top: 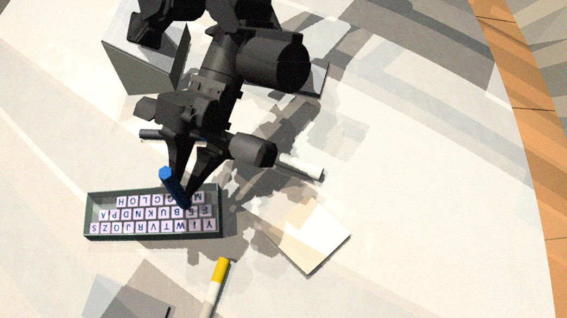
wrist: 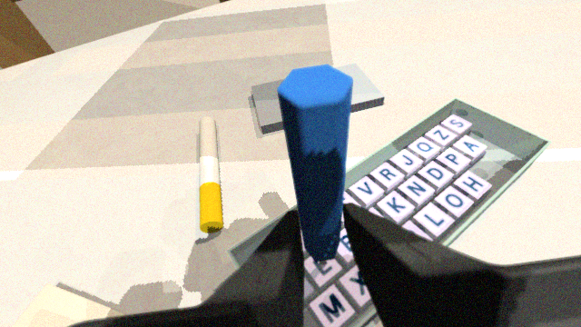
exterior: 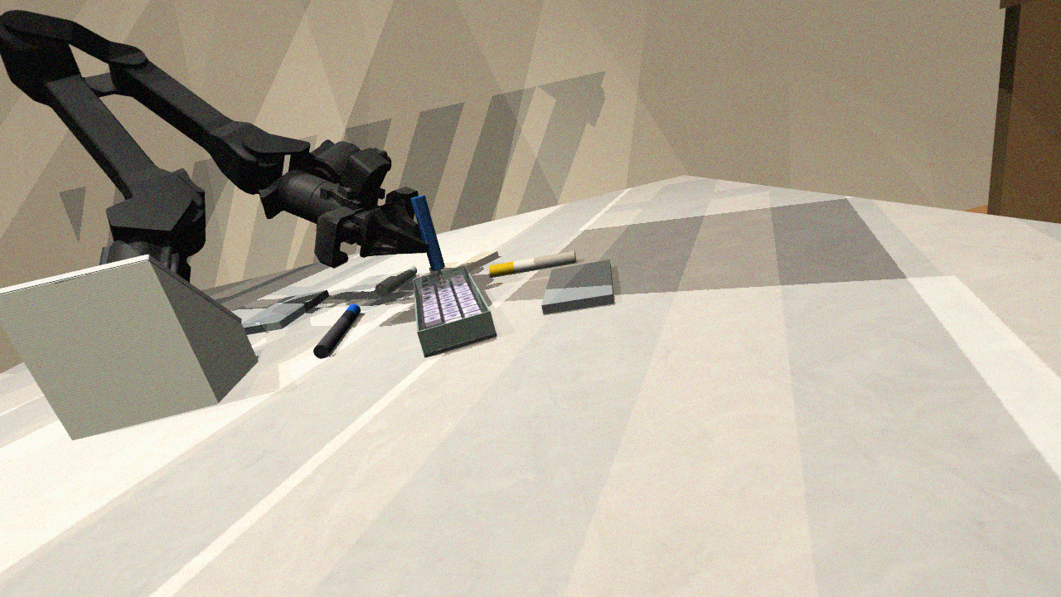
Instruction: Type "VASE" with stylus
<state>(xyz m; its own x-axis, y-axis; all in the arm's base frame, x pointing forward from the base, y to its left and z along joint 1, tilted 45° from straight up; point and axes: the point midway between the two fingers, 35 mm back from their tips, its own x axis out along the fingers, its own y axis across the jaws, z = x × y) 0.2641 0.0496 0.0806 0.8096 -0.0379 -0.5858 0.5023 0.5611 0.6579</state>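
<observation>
In the top view, the keyboard (top: 89,213) (exterior: 460,344) (wrist: 522,129) lay on the surface; rightward, the hand (top: 181,188) (exterior: 428,249) (wrist: 320,216) was clamped on the blue stylus (top: 174,187) (exterior: 426,226) (wrist: 318,136) over the E region; probably only E remained, though earlier letters left no visible trace.

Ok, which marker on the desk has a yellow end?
The white marker, beside the keyboard's Y corner; the blue-ended one is dark.
</observation>
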